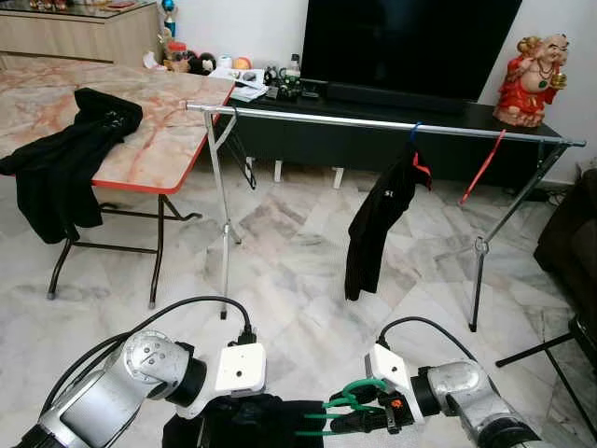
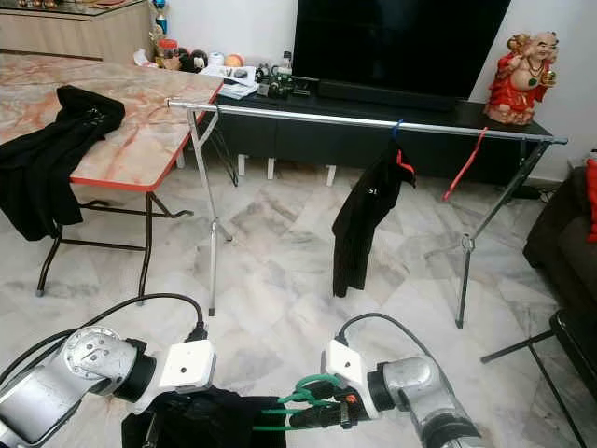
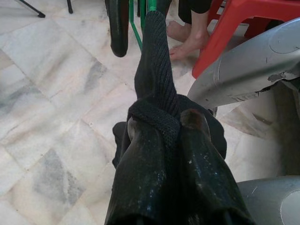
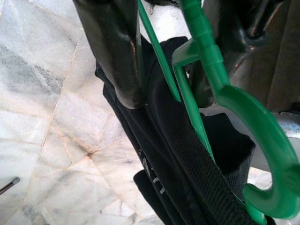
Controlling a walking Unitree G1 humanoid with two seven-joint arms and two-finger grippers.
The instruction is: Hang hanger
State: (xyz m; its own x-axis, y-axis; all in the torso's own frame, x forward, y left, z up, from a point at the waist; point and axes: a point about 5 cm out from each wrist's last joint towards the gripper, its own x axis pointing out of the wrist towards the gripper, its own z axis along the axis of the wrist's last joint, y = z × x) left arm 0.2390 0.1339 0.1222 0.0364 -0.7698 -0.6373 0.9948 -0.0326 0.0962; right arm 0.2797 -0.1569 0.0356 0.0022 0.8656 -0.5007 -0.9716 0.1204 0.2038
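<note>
Low in the left eye view my right gripper [image 1: 343, 420] is shut on a green plastic hanger [image 1: 356, 394]. The right wrist view has the hanger [image 4: 211, 70] running between the black fingers [image 4: 115, 51], its hook curling close to the camera. A black garment [image 1: 266, 420] hangs around the hanger's lower part. My left gripper [image 3: 164, 123] is shut on a fold of that garment [image 3: 157, 61]. Both grippers are close together, well above the floor. Ahead, a silver drying-rack rail [image 1: 373, 122] spans the room at some distance.
A black shirt [image 1: 373, 224] on a blue hanger and a bare red hanger [image 1: 480, 168] hang on the rail. A marble-top table [image 1: 159, 140] with dark clothes [image 1: 65, 159] stands left. A dark sofa [image 1: 574, 233] is at the right. A person's feet [image 3: 187, 40] rest by a red chair [image 3: 234, 23].
</note>
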